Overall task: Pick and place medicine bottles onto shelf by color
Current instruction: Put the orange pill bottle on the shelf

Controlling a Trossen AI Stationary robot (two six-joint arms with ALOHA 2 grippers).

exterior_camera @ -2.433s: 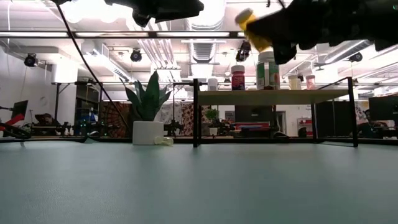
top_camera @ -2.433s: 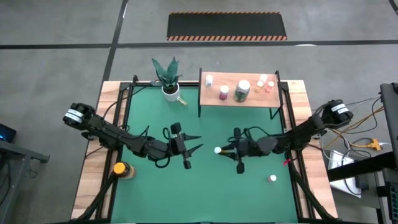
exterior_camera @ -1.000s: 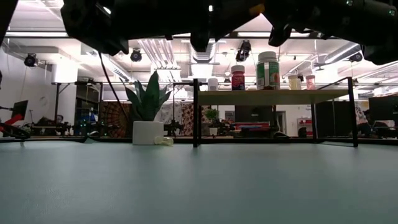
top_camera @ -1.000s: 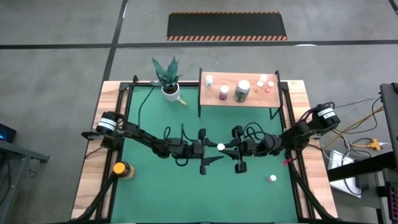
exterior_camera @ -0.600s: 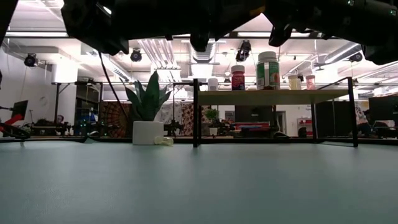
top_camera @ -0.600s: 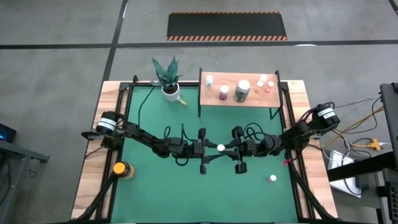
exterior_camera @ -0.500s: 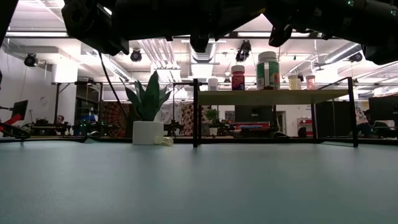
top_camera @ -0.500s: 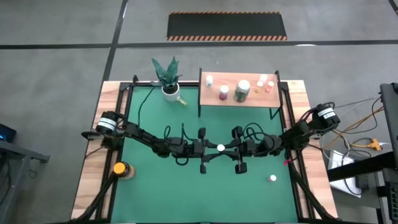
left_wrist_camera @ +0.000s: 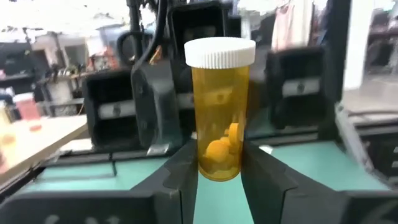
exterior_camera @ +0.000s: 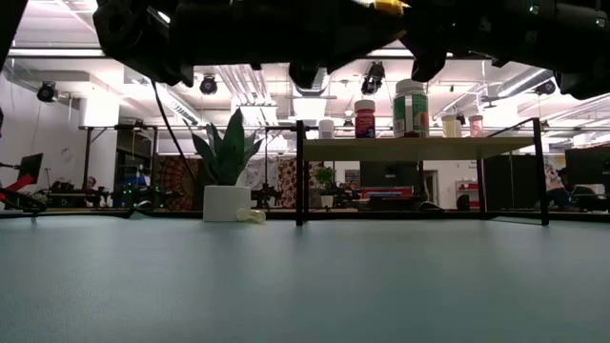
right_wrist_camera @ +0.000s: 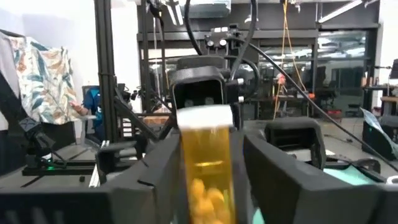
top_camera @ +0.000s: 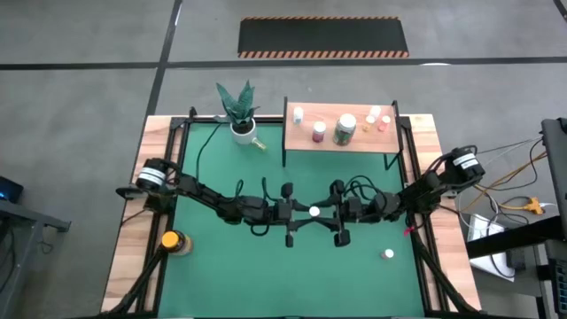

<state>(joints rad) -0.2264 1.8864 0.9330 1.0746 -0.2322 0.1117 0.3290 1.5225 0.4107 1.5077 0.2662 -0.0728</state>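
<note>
Mid-mat handover, above the surface: left gripper [left_wrist_camera: 219, 174] now clamps the orange bottle [left_wrist_camera: 220, 112] low on its body. Right gripper [right_wrist_camera: 208, 186] has just opened partway, its fingers beside the bottle. Left can likely carry it to the shelf [top_camera: 341, 133].
</note>
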